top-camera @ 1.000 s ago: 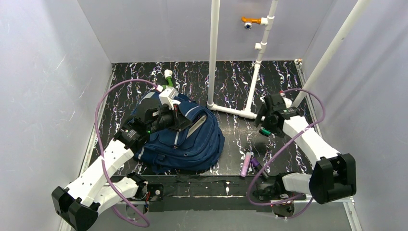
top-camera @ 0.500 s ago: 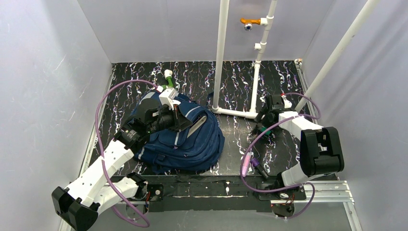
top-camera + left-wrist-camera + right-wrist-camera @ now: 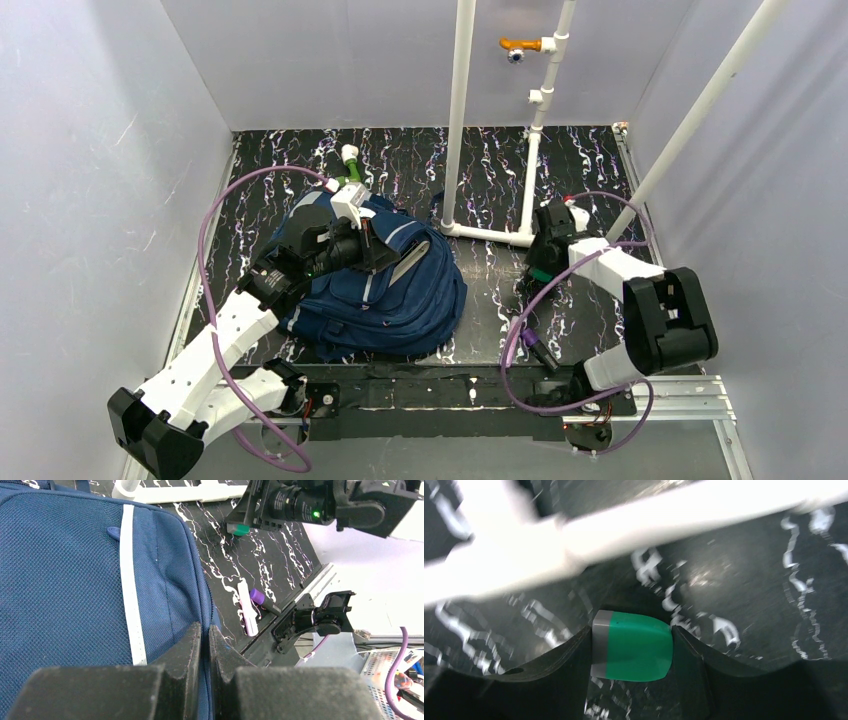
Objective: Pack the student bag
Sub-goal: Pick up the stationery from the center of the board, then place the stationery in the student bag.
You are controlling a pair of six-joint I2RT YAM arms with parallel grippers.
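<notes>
Navy fabric student bag [image 3: 400, 300] lies on the left half of the black marbled desk [image 3: 480, 160], towards the front edge. On top of it the left claw [image 3: 205, 632] has its fingers pressed together, nipping the bag's fabric at the side seam, next to a white stripe [image 3: 131, 580]. Well apart to the right, by the foot of the white pipe frame [image 3: 457, 120], the right claw [image 3: 541, 268] is pinching a green stick [image 3: 631, 652] with a grey end. Pale pink pen [image 3: 247, 614] and purple-capped marker [image 3: 257, 596] lie side by side on the desk, near the bag.
</notes>
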